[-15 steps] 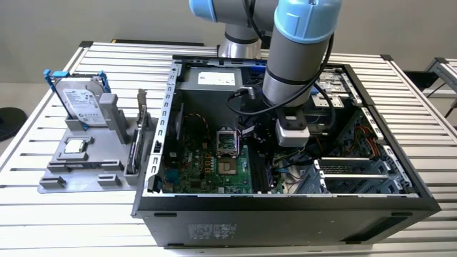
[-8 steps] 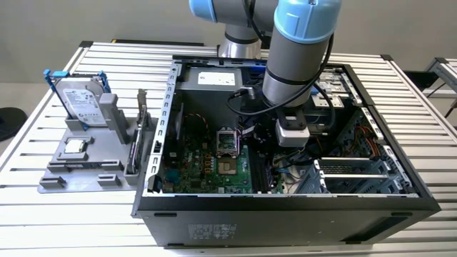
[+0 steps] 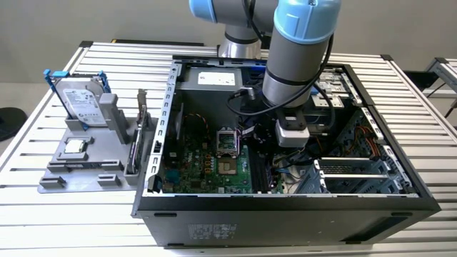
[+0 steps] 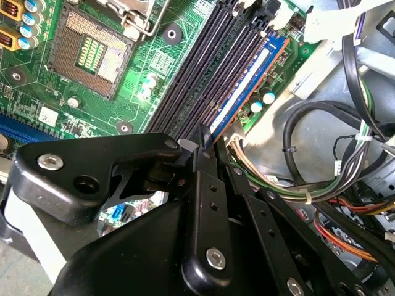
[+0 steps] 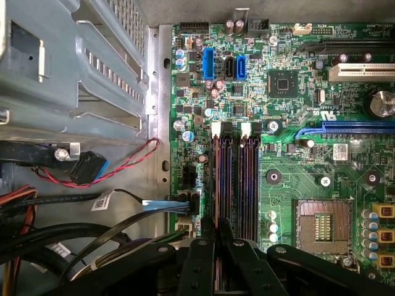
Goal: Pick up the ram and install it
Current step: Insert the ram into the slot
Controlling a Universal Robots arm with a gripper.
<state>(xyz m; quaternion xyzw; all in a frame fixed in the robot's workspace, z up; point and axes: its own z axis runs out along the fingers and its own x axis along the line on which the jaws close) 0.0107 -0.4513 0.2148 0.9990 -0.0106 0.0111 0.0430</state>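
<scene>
- Tool [image 4: 203, 143] down inside the open computer case [image 3: 153, 160], its two black fingers [image 5: 208, 231] drawn close together over the memory slots [image 5: 247, 185] of the motherboard [image 5: 290, 172], beside the empty processor socket [image 5: 321, 225].
- Pinching the ram [image 4: 244, 83] by its near end, as best judged: blue stick edge-on, lying along the outermost slot, on the side away from the socket.
- Pick-up evidently done; stick carried to the slots and lined up with one.
- Left to settle: whether fully seated. Cannot tell if the slot latches have closed.
- Hidden: near end of the stick and the pad contact, behind the tool's own linkage in both wrist views.
- Hard to make out in the exterior view: the stick; slots show in part.
- Beside the case on the tabletop [image 3: 43, 214]: grey holder [image 3: 85, 160] carrying a hard drive [image 3: 82, 104]; its other contents hard to make out.
</scene>
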